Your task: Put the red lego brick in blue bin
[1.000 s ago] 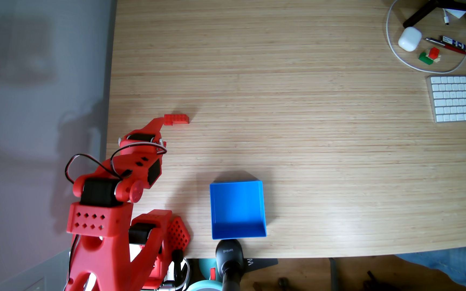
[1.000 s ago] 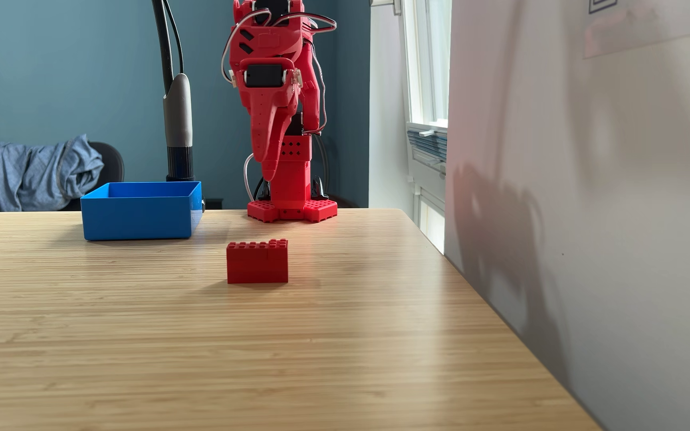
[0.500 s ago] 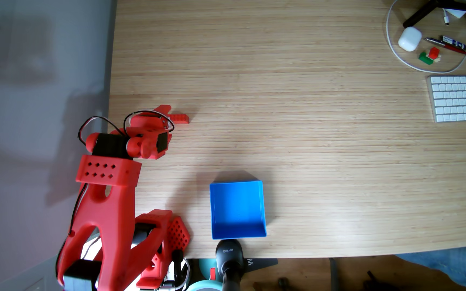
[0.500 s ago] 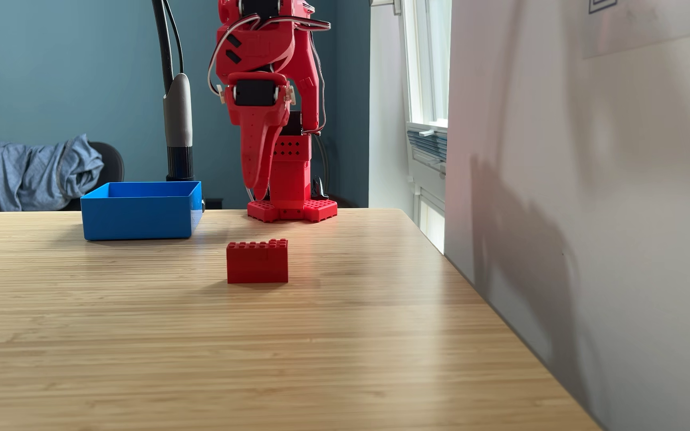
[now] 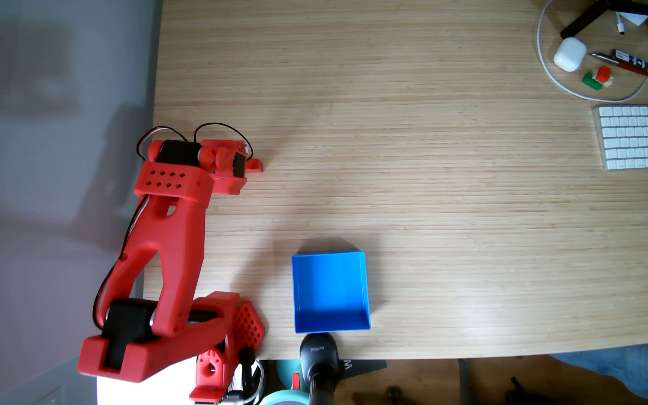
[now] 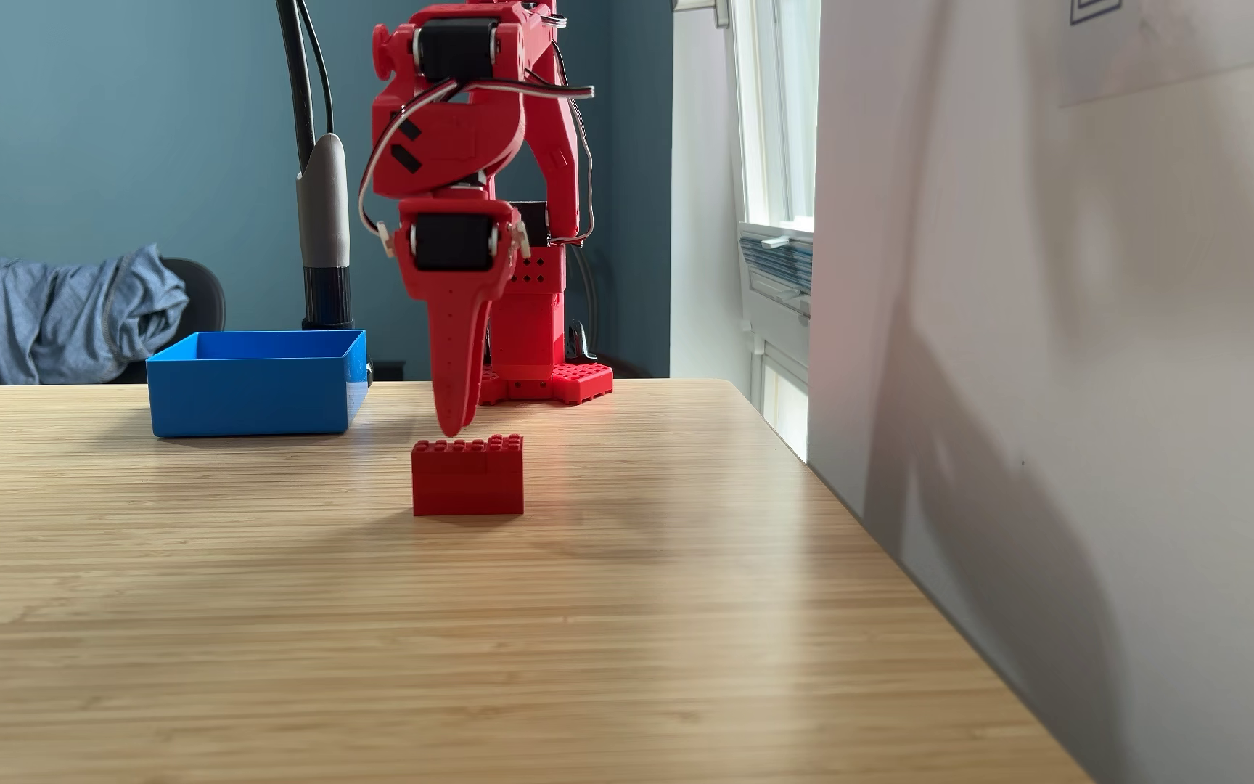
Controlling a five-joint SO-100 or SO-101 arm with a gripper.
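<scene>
Red lego brick (image 6: 467, 476) on table | gripper (image 6: 450, 430) just above, fingers about half open | blue bin (image 6: 251, 407) apart

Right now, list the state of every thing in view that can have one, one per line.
red lego brick: standing on the table, ungrasped, outside the bin.
blue bin: upright, open-topped, empty.
gripper: pointing down, tips just above the brick's top, jaws about half open.
earbud case: lid closed.
</scene>
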